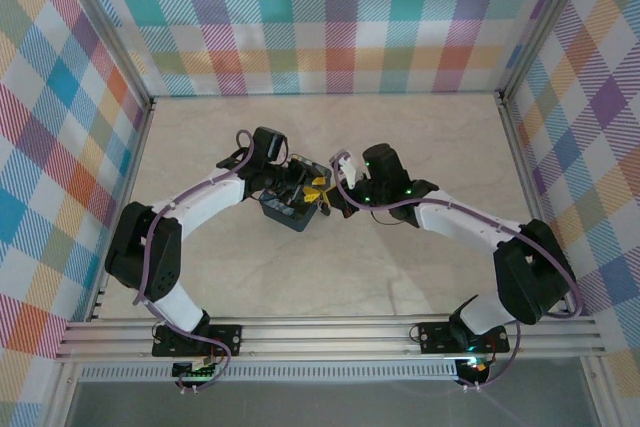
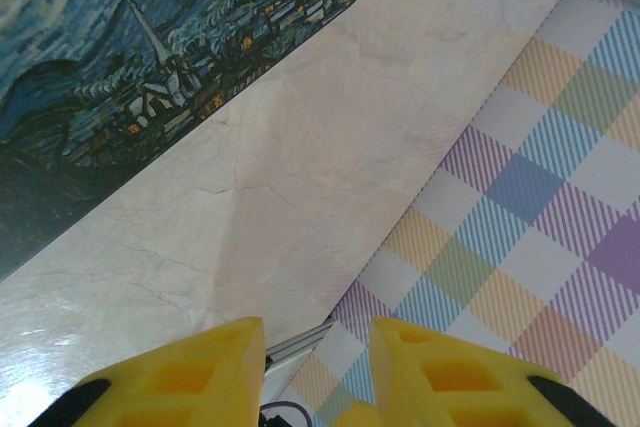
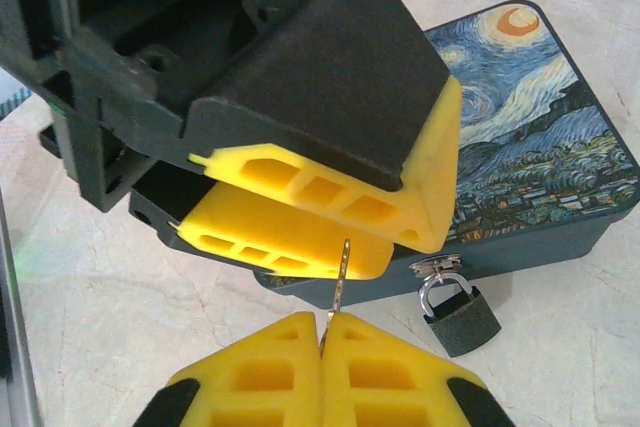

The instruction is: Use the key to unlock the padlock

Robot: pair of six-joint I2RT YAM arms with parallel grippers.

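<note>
Yellow-fingered right gripper (image 3: 322,332) clenches the key (image 3: 341,277) near the tin (image 3: 540,147). On the tin's front hangs the padlock (image 3: 462,319). Between key and tin stands the left gripper (image 2: 318,335), parted, empty.

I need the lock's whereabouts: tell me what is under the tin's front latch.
The padlock hangs there by its shackle, in front of the tin. Its keyhole is not visible; the left fingers hide the tin's front beside it.

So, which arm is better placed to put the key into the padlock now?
Right. The right gripper is shut on the key, and the padlock hangs from the tin close by.
</note>
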